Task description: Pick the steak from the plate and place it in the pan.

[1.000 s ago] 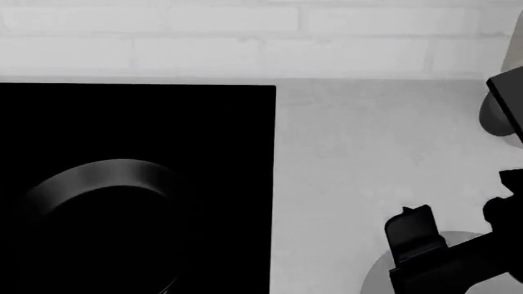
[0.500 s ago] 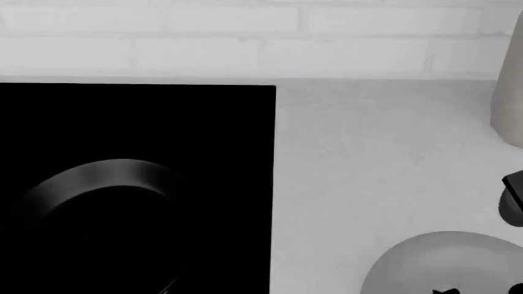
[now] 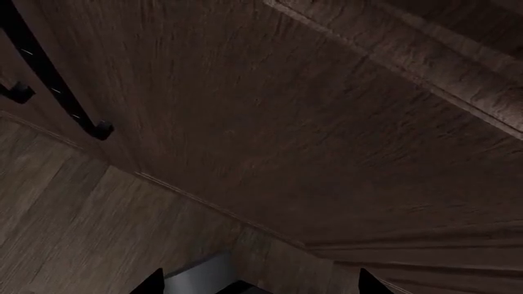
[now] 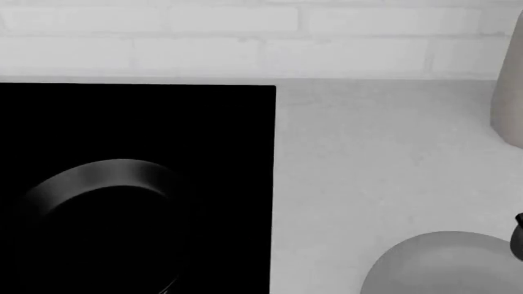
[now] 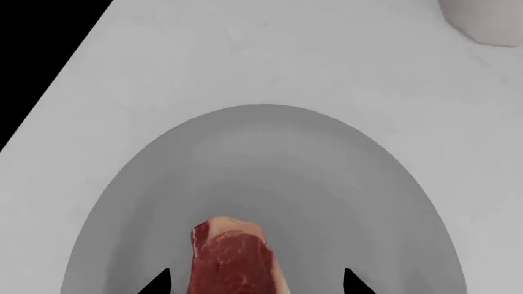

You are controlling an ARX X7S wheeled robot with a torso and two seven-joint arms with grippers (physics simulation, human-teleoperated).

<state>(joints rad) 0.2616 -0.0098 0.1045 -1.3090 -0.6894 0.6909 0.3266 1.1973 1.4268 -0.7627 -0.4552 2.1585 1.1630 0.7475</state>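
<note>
In the right wrist view the steak (image 5: 231, 260) lies on the plate (image 5: 270, 159), its red, fat-edged end pointing toward the plate's middle while the rest runs out of the frame. Two dark tips of the right gripper (image 5: 255, 283) show at the picture's edge, one on each side of the meat; these fingers (image 5: 158, 283) stand wide apart, wider than the steak, and neither visibly touches it. They hold nothing, as far as the picture shows. The plate rests on the pale grey bench (image 5: 245, 55), with the black cooktop (image 5: 41, 61) in one corner of the view and a pale rounded object (image 5: 486, 21) in another.

The head view shows the pan (image 4: 102, 211) sitting on the cooktop (image 4: 135, 122) at the left, its grey rim catching light. The plate (image 4: 445, 263) lies on the bench (image 4: 368, 153) at the lower right, well apart from the pan, and only part of it is in frame; the steak does not show here. A small dark piece of the right arm (image 4: 517, 236) sits at the right edge.

The left wrist view looks onto dark wooden cabinet panels (image 3: 270, 135) with a black bar handle (image 3: 49, 79). Two tips of the left gripper (image 3: 257, 283) are spread well apart, and its fingers (image 3: 366, 283) hold nothing.
</note>
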